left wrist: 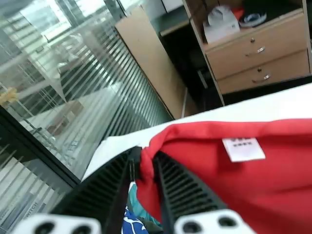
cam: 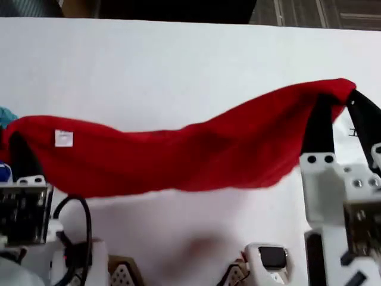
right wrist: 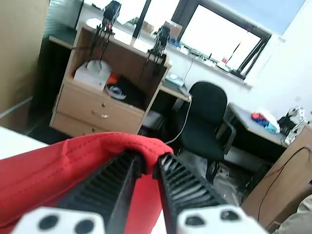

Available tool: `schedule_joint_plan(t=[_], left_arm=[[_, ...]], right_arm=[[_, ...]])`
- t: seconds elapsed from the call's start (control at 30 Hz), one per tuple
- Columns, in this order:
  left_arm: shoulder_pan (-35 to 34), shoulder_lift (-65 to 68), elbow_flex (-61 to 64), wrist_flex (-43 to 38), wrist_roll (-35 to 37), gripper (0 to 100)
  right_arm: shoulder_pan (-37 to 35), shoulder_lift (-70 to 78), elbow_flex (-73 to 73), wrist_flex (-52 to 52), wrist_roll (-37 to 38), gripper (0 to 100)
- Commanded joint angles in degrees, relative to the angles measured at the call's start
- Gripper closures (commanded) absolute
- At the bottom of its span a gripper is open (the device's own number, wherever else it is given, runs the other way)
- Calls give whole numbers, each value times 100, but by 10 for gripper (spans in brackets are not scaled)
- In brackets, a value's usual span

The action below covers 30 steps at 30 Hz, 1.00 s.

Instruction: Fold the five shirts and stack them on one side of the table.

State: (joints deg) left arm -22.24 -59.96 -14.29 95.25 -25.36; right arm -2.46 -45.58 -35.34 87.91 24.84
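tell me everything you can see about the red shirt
The red shirt is soft, plain red cloth with a white label near one end. It hangs bunched into a long band, sagging in the middle, stretched above the white table. The left gripper pinches the label end, the right gripper the other end.

A teal cloth (cam: 5, 117) is cut off by the high view's edge and partly covered by the red shirt (cam: 196, 152), so its kind cannot be told. The print on the shirt's white label (cam: 63, 138) is too small to be read. Part of the tabletop (cam: 178, 65) is hidden beneath the shirt.
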Motion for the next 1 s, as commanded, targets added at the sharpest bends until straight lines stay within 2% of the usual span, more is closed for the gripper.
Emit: schedule_joint_plan(t=[0.0,0.27,0.5,0.67,0.97], left_arm=[[9,-44,224,-114,9,975],[9,-193,1437,-88,18,975],[0,-1134,1323,-53,-35,975],[-290,-1714,1323,-114,-35,975],[-299,-1934,1323,-202,-35,975]], right_arm=[[48,22,-149,-57,62,978],[48,-4,-185,-242,668,978],[48,-180,-431,-101,730,978],[31,-435,-721,-75,738,978],[48,-453,-721,-497,800,978]])
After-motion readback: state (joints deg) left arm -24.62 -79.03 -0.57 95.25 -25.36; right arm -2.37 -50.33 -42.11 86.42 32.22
